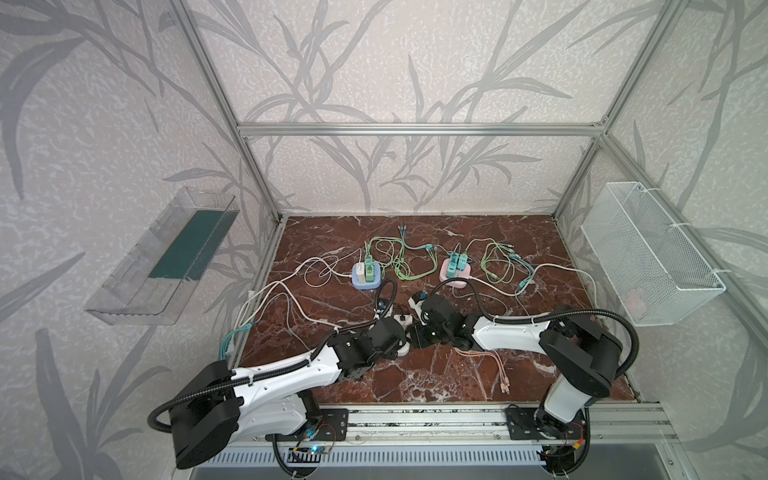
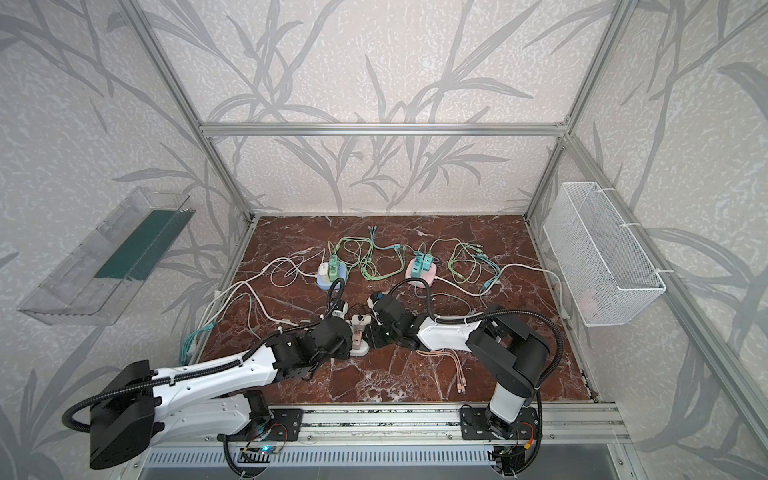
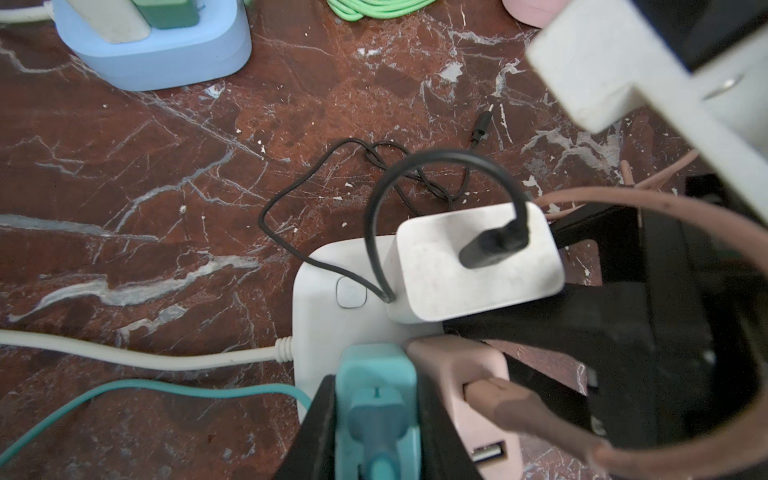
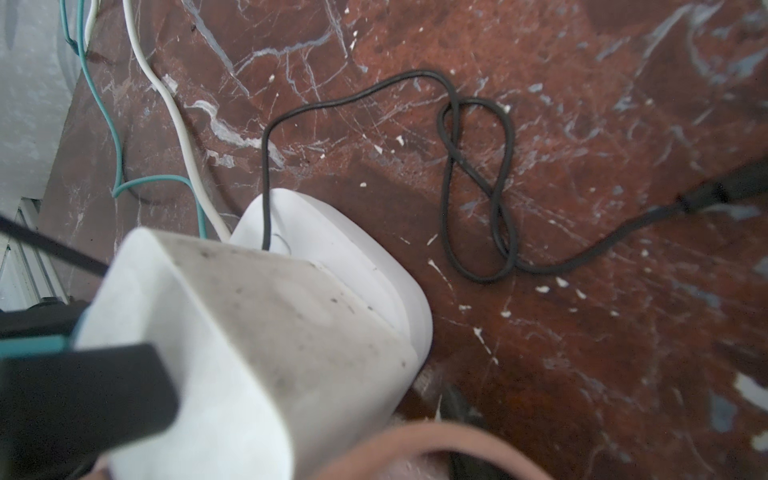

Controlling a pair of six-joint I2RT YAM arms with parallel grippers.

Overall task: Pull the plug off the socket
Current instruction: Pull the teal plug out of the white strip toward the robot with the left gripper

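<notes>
Two plugs gripped, one on a white power strip (image 3: 328,332).
Jaws clamped: left gripper (image 3: 376,440) on the teal plug (image 3: 374,370); right gripper (image 4: 257,374) on the white charger (image 3: 457,266).

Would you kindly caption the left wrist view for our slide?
Left tool shut on the teal plastic plug above the white power strip.

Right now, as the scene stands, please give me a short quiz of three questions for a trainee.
1. True or false: the left gripper has its fingers shut on the teal plug.
2. What colour is the cable of the white charger? A green, B black, C pink.
3. Fill in: the white charger stands on the white ___.
Key: 1 true; 2 B; 3 socket.
</notes>
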